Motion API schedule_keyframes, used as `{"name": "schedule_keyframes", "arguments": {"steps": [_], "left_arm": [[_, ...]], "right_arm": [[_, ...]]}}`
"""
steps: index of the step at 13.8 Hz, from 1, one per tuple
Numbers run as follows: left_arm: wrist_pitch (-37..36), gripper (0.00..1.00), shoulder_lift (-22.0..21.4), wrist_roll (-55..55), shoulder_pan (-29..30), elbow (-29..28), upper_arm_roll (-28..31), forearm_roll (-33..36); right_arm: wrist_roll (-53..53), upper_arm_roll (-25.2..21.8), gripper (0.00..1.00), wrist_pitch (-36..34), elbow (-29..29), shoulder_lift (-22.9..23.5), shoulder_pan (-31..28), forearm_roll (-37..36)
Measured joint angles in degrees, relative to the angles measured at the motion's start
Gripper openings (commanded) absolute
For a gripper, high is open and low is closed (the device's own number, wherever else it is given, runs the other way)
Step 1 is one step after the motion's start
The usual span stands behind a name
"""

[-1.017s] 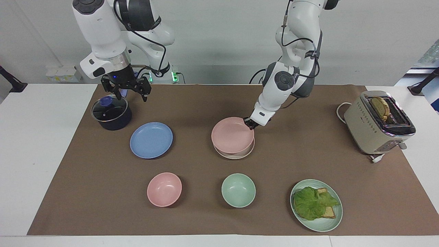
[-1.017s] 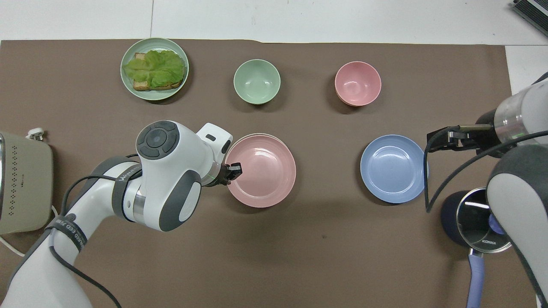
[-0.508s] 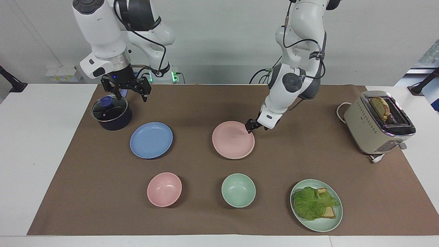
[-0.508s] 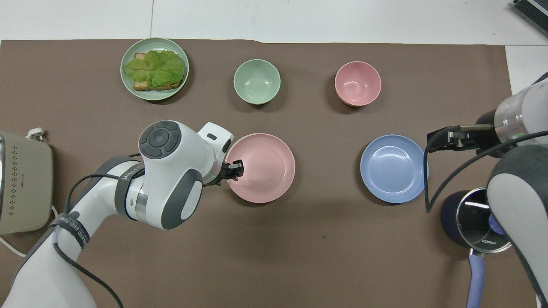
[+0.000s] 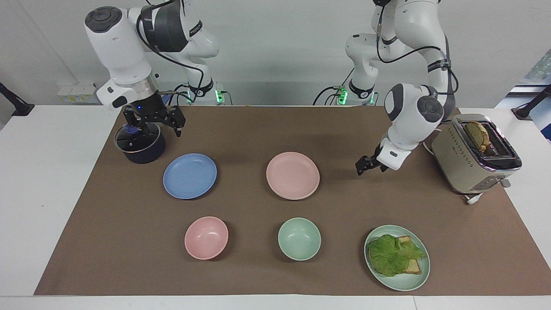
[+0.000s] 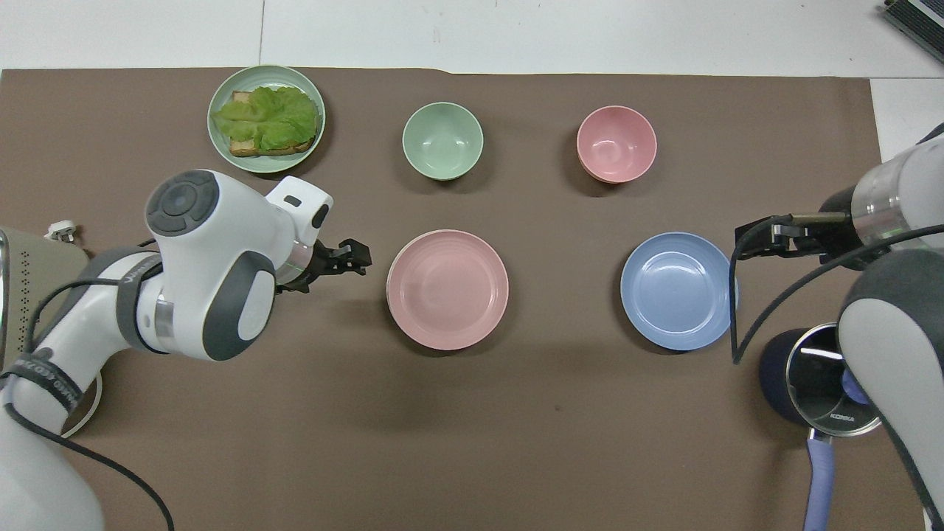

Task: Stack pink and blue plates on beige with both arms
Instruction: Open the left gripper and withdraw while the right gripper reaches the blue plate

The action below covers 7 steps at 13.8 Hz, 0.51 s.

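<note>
Pink plate (image 5: 292,175) sits on beige plate (image 5: 287,197); blue plate (image 5: 190,175) remains unstacked; left gripper (image 5: 365,165) and right gripper (image 5: 153,120) fingers spread, empty.

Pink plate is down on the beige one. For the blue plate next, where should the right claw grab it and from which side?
Take the blue plate by its thin raised rim, on the edge nearest the pot, probably coming down at a slant from the right arm's end. It lies flat, so only the rim offers a pinch. The right claw hangs open near the blue plate; the left claw is empty, clear of the pink plate.
</note>
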Motion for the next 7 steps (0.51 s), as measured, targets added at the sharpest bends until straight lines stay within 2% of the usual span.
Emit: {"name": "schedule_keyframes", "arguments": {"steps": [4, 7], "left_arm": [[-1.94, 1.00, -2.76, 10.51, 6.33, 1.67, 0.08, 1.20], [-8.43, 1.00, -4.65, 12.96, 8.12, 6.47, 0.07, 3.57]], "right_arm": [[-5.66, -0.02, 1.00, 17.05, -13.73, 1.04, -1.93, 3.37], [-8.30, -0.05, 1.00, 25.33, -18.88, 4.11, -2.83, 3.66]]}}
